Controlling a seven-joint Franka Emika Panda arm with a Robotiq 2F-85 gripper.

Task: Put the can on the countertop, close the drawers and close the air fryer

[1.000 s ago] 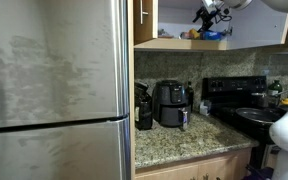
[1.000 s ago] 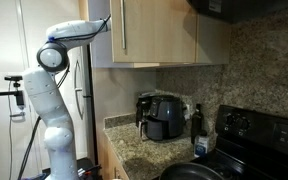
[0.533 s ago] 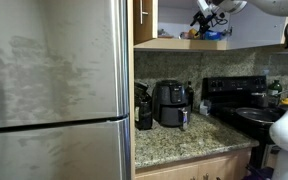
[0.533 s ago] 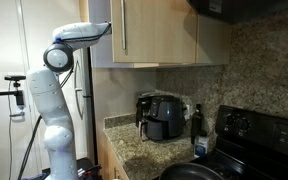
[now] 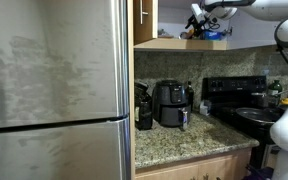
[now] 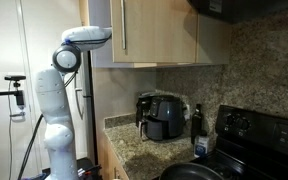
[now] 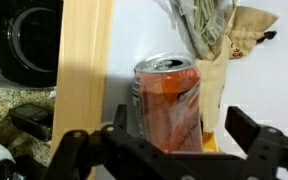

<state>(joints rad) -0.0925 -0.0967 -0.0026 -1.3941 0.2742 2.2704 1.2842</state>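
Arm (image 6: 59,90) had swung further toward the upper cabinet (image 6: 154,30) since the earlier frame, bringing the gripper (image 5: 197,17) to its open shelf (image 5: 174,43). Wrist view, left to right: air fryer (image 7: 24,40) and countertop (image 7: 9,100) down below, wooden frame (image 7: 84,70), then can (image 7: 167,100) upright inside the cabinet, crumpled bags (image 7: 224,35) just behind and right of it. Gripper was released, jaws wide, flanking the can; contact not discernible. Frame crowded one finger, bags the other. Can was not yet on countertop.
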